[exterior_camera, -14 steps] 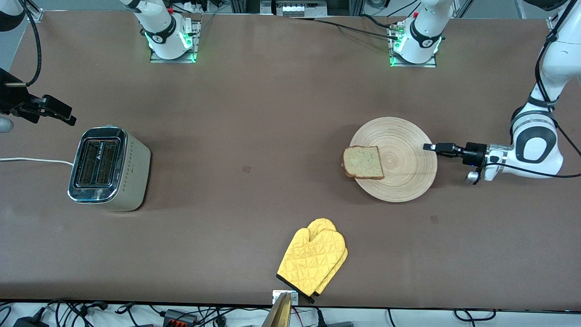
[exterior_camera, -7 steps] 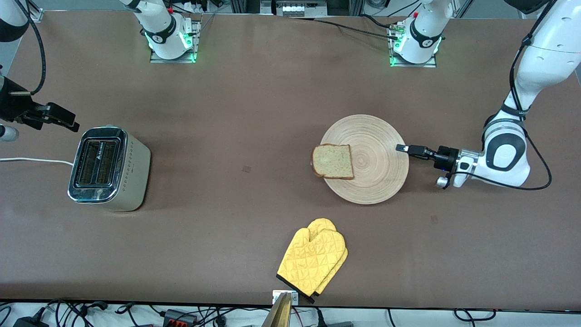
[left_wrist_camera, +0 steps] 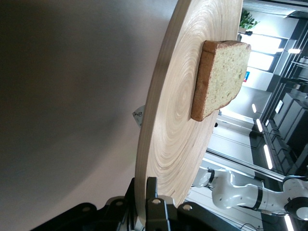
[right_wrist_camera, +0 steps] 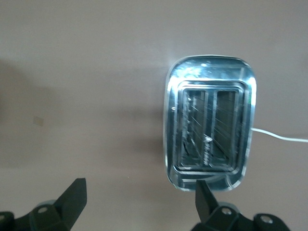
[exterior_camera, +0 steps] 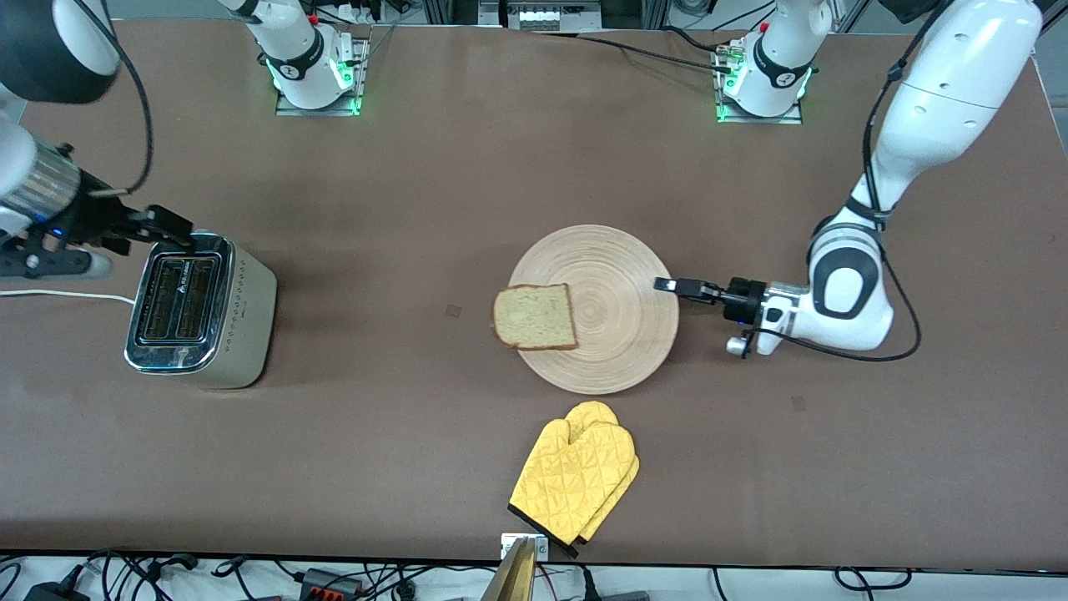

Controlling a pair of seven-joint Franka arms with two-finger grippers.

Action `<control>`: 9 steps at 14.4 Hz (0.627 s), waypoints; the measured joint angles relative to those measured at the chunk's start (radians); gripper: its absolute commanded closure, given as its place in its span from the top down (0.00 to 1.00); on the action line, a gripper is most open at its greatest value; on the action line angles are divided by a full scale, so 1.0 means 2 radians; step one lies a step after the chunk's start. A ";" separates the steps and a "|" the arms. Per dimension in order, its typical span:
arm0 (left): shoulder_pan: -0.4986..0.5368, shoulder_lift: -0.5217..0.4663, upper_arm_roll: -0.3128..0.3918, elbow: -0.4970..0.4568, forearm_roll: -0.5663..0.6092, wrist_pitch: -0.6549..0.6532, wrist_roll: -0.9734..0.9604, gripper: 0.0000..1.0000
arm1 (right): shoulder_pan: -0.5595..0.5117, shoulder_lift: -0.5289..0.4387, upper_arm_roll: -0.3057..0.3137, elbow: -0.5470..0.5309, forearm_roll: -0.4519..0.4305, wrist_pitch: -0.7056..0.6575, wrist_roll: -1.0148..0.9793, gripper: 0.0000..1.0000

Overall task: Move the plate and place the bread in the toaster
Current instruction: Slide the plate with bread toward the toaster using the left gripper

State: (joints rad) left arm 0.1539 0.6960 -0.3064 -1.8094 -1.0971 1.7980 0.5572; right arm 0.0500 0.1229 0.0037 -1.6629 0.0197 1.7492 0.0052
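The round light-wood plate (exterior_camera: 622, 309) lies at the middle of the table, and my left gripper (exterior_camera: 667, 285) is shut on its rim at the side toward the left arm's end. The brown bread slice (exterior_camera: 534, 315) rests on the plate's edge toward the toaster. The left wrist view shows the plate (left_wrist_camera: 178, 110) edge-on between the jaws of the left gripper (left_wrist_camera: 144, 185), with the bread (left_wrist_camera: 219, 77) on it. The chrome-topped toaster (exterior_camera: 200, 309) stands toward the right arm's end. My right gripper (exterior_camera: 175, 234) hangs open over its edge, holding nothing. In the right wrist view the toaster (right_wrist_camera: 210, 130) shows both slots beside the open right gripper (right_wrist_camera: 139, 187).
A yellow oven mitt (exterior_camera: 576, 480) lies nearer the front camera than the plate, close to the table's front edge. The toaster's white cord (exterior_camera: 58, 294) runs off the right arm's end of the table. Bare brown table lies between toaster and plate.
The left gripper has carried the plate with the bread toward the toaster's end of the table. The right gripper has moved in over the toaster's edge.
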 measured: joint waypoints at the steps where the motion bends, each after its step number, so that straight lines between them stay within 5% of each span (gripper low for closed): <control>1: -0.011 0.001 0.000 0.002 -0.014 0.003 -0.001 0.00 | 0.010 0.012 0.000 0.000 0.000 0.010 0.000 1.00; 9: -0.102 0.014 0.000 0.020 -0.064 0.093 -0.004 0.00 | 0.033 0.041 -0.001 0.001 0.000 0.033 0.003 1.00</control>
State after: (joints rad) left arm -0.0510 0.7233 -0.3074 -1.7689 -1.2249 1.9831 0.5501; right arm 0.1153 0.2047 0.0012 -1.6616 0.0197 1.8155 0.0106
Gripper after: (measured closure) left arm 0.907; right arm 0.000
